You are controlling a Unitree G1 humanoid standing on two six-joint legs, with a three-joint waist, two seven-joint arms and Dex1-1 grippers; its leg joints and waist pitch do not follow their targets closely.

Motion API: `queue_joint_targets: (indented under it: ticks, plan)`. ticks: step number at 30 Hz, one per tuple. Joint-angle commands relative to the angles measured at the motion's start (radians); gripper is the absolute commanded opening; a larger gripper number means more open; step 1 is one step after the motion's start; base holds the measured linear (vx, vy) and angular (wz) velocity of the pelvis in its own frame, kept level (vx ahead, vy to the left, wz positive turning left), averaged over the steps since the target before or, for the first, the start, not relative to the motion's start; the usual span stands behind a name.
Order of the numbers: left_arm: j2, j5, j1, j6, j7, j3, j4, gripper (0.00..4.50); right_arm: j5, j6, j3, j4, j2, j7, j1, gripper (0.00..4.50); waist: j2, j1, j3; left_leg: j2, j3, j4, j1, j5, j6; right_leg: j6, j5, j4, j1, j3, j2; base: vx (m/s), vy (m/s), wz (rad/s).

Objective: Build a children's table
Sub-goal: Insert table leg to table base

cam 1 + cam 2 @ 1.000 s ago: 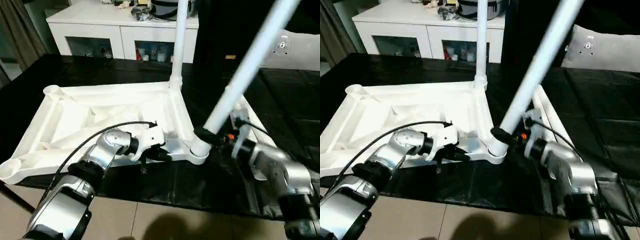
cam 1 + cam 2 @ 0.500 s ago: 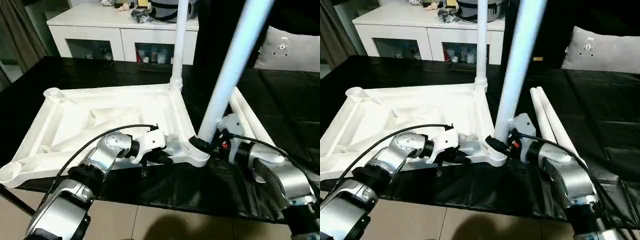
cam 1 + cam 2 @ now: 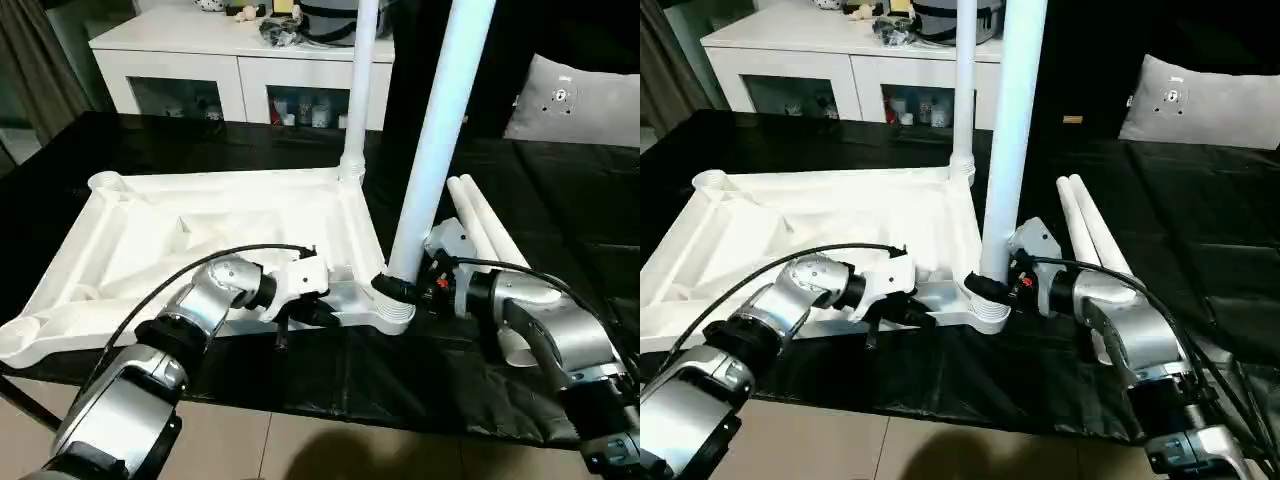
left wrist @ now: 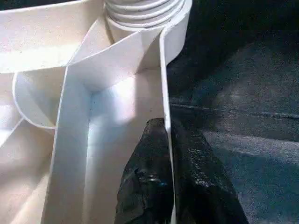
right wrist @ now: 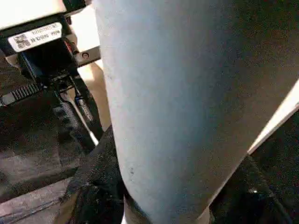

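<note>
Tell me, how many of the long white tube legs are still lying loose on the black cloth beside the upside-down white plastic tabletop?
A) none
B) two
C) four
B: two long white tube legs lie side by side on the black cloth next to the white plastic tabletop, while two others stand upright at its corner sockets.

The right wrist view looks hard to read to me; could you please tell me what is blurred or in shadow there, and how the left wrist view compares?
Right wrist view: the leg stands so near that it is a soft, featureless pale surface, with dark shadow around its base. Left wrist view: the tabletop rib is bright and fairly crisp, though the left gripper on it is dark and soft.
</note>
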Motion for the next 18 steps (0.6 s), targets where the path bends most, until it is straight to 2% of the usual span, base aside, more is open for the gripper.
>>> queue_joint_targets:
  ticks: [1, 4, 6, 7, 8, 9, 10, 11, 12, 13, 14, 15, 16, 17, 18]
  plan:
    - [0.029, 0.031, 0.006, 0.046, 0.024, 0.005, -0.001, 0.0, -0.043, 0.073, 0.056, 0.055, 0.015, -0.044, 0.064, 1.89, -0.011, -0.006, -0.031, 0.059, -0.024, -0.078, 0.0, -0.306, 0.021, -0.088, -0.533, -0.099, 0.023, 0.052, -0.099, 0.0, 0.0, 0.0]
    - [0.016, 0.009, 0.041, 0.125, 0.045, 0.025, -0.048, 0.0, -0.057, 0.095, 0.018, 0.041, 0.057, -0.157, 0.076, 1.89, -0.008, -0.01, -0.03, 0.059, -0.027, -0.082, 0.004, -0.33, 0.006, -0.085, -0.562, -0.103, 0.019, 0.051, -0.101, 0.0, 0.0, 0.0]
    - [-0.004, -0.003, 0.082, 0.204, 0.098, 0.042, -0.099, 0.0, -0.068, 0.129, -0.034, 0.043, 0.115, -0.295, 0.075, 1.89, -0.002, -0.023, -0.023, 0.06, -0.032, -0.087, 0.006, -0.381, -0.013, -0.083, -0.597, -0.104, 0.012, 0.05, -0.098, 0.0, 0.0, 0.0]
    - [-0.015, -0.012, 0.102, 0.235, 0.117, 0.049, -0.131, 0.0, -0.068, 0.145, -0.053, 0.047, 0.141, -0.342, 0.069, 1.89, -0.003, -0.036, -0.021, 0.057, -0.036, -0.086, 0.012, -0.43, -0.027, -0.073, -0.649, -0.11, 0.009, 0.044, -0.099, 0.0, 0.0, 0.0]
    - [-0.028, -0.021, 0.121, 0.272, 0.133, 0.055, -0.169, 0.0, -0.071, 0.158, -0.069, 0.057, 0.166, -0.389, 0.06, 1.89, -0.002, -0.044, -0.019, 0.049, -0.039, -0.081, 0.015, -0.462, -0.025, -0.049, -0.705, -0.121, 0.005, 0.038, -0.098, 0.0, 0.0, 0.0]
    - [-0.036, -0.027, 0.134, 0.3, 0.144, 0.058, -0.198, 0.0, -0.073, 0.166, -0.08, 0.063, 0.183, -0.423, 0.054, 1.89, -0.002, -0.05, -0.021, 0.052, -0.04, -0.082, 0.017, -0.472, -0.029, -0.048, -0.706, -0.121, 0.005, 0.04, -0.1, 0.0, 0.0, 0.0]
    - [-0.055, -0.033, 0.154, 0.345, 0.167, 0.062, -0.252, 0.0, -0.073, 0.182, -0.099, 0.089, 0.216, -0.48, 0.033, 1.89, -0.002, -0.062, -0.018, 0.049, -0.043, -0.083, 0.013, -0.492, -0.027, -0.037, -0.72, -0.126, 0.005, 0.033, -0.096, 0.0, 0.0, 0.0]
    - [-0.055, -0.033, 0.154, 0.345, 0.167, 0.062, -0.252, 0.0, -0.073, 0.182, -0.099, 0.089, 0.216, -0.48, 0.033, 1.89, 0.001, -0.072, -0.019, 0.05, -0.047, -0.085, 0.012, -0.506, -0.028, -0.036, -0.714, -0.126, 0.006, 0.03, -0.096, 0.0, 0.0, 0.0]
    - [-0.099, -0.029, 0.19, 0.434, 0.214, 0.056, -0.372, 0.0, -0.079, 0.19, -0.131, 0.163, 0.275, -0.591, -0.021, 1.89, -0.005, -0.076, -0.02, 0.049, -0.046, -0.085, 0.011, -0.51, -0.026, -0.032, -0.711, -0.127, 0.006, 0.027, -0.094, 0.0, 0.0, 0.0]
    - [-0.114, -0.022, 0.203, 0.465, 0.227, 0.052, -0.419, 0.0, -0.083, 0.189, -0.138, 0.187, 0.292, -0.628, -0.038, 1.89, -0.006, -0.088, -0.021, 0.053, -0.051, -0.09, 0.004, -0.505, -0.031, -0.047, -0.681, -0.118, 0.011, 0.028, -0.098, 0.0, 0.0, 0.0]
    - [-0.13, -0.016, 0.211, 0.491, 0.236, 0.045, -0.457, 0.0, -0.088, 0.188, -0.142, 0.211, 0.305, -0.657, -0.057, 1.89, -0.017, -0.098, -0.019, 0.051, -0.049, -0.089, 0.001, -0.506, -0.024, -0.04, -0.693, -0.127, 0.009, 0.026, -0.097, 0.0, 0.0, 0.0]
    - [-0.144, -0.011, 0.217, 0.511, 0.244, 0.037, -0.489, 0.0, -0.094, 0.187, -0.143, 0.233, 0.315, -0.68, -0.074, 1.89, -0.011, -0.099, -0.022, 0.052, -0.05, -0.086, 0.004, -0.501, -0.028, -0.045, -0.684, -0.122, 0.009, 0.027, -0.1, 0.0, 0.0, 0.0]
    - [-0.153, -0.009, 0.22, 0.523, 0.25, 0.033, -0.506, 0.0, -0.099, 0.186, -0.143, 0.245, 0.321, -0.693, -0.084, 1.89, -0.009, -0.103, -0.016, 0.045, -0.042, -0.081, 0.014, -0.511, -0.019, -0.037, -0.709, -0.139, -0.005, 0.026, -0.094, 0.0, 0.0, 0.0]
    - [-0.16, 0.002, 0.222, 0.541, 0.263, 0.022, -0.527, 0.0, -0.101, 0.192, -0.145, 0.256, 0.331, -0.704, -0.095, 1.89, -0.021, -0.103, -0.018, 0.043, -0.036, -0.071, 0.03, -0.52, -0.01, -0.035, -0.723, -0.147, -0.016, 0.024, -0.093, 0.0, 0.0, 0.0]
    - [-0.162, 0.014, 0.224, 0.559, 0.276, 0.013, -0.543, 0.0, -0.107, 0.2, -0.141, 0.262, 0.337, -0.709, -0.103, 1.89, -0.018, -0.098, -0.018, 0.04, -0.034, -0.069, 0.031, -0.506, -0.002, -0.034, -0.719, -0.148, -0.017, 0.025, -0.094, 0.0, 0.0, 0.0]
